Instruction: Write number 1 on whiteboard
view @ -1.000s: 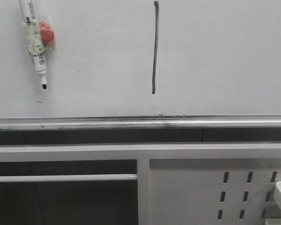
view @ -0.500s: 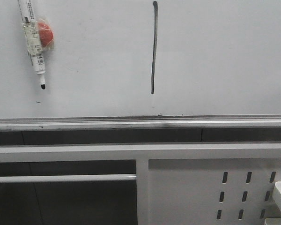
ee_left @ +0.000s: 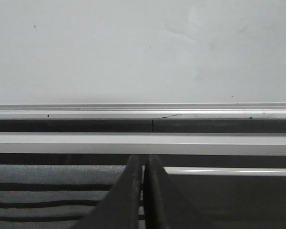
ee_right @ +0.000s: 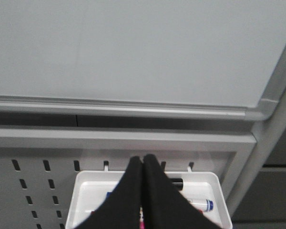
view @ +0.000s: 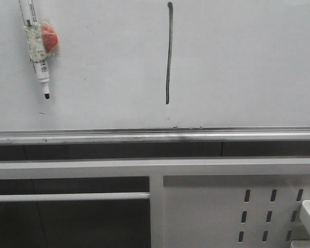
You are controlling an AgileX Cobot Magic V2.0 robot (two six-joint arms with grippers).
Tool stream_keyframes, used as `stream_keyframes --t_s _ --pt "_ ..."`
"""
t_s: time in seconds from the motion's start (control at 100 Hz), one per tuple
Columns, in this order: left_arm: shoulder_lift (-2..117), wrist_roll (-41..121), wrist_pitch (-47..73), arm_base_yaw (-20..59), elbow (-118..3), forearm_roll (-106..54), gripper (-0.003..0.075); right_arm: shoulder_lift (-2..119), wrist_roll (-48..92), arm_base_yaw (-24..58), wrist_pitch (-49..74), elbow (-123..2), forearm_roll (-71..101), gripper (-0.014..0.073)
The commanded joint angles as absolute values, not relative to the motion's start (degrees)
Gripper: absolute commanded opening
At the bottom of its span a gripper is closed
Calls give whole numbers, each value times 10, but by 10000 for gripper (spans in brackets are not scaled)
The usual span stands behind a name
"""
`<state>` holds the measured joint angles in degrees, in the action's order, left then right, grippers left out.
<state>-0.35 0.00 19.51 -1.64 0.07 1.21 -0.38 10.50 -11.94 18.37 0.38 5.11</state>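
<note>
A: Here, where does the number 1 (view: 168, 51) stand on the whiteboard (view: 237, 62)?

B: In the front view, it is a thin black stroke, nearly vertical and slightly wavy, running from the top edge of the view down to a point well above the metal rail (view: 155, 136) on the board's lower edge. It lies about midway across the visible board.

A: What else is on the board?

B: A white marker pen (view: 36, 49) with a black tip hangs toward the upper left, tip down, with a red round object (view: 48, 37) just beside its barrel under clear wrap or tape. It is well apart from the stroke.

A: And the left tool (ee_left: 143, 191)?

B: In the left wrist view its dark fingers (ee_left: 121, 200) stand almost together, a narrow slit between them, nothing held. It faces the rail and bare board.

A: The right tool (ee_right: 142, 191)?

B: In the right wrist view its fingers (ee_right: 128, 195) meet at the tips, empty. Beyond them is a white tray (ee_right: 214, 191) on the perforated panel (ee_right: 33, 186), holding markers, near the board's lower right corner.
</note>
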Motion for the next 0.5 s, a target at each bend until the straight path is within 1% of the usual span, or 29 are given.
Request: stream_keyframes --t_s 0.0,0.18,0.36,0.49 --pt "-16 -5 160 -11 22 10 -20 -17 102 -132 177 12 53 -69" --pt "-16 -5 160 -11 22 10 -20 -18 84 -131 179 12 67 -69" --pt "-16 -5 160 -11 22 10 -20 -18 53 -77 179 12 33 -69" --pt "-16 -5 160 -11 22 10 -20 -18 48 -73 179 12 27 -69"
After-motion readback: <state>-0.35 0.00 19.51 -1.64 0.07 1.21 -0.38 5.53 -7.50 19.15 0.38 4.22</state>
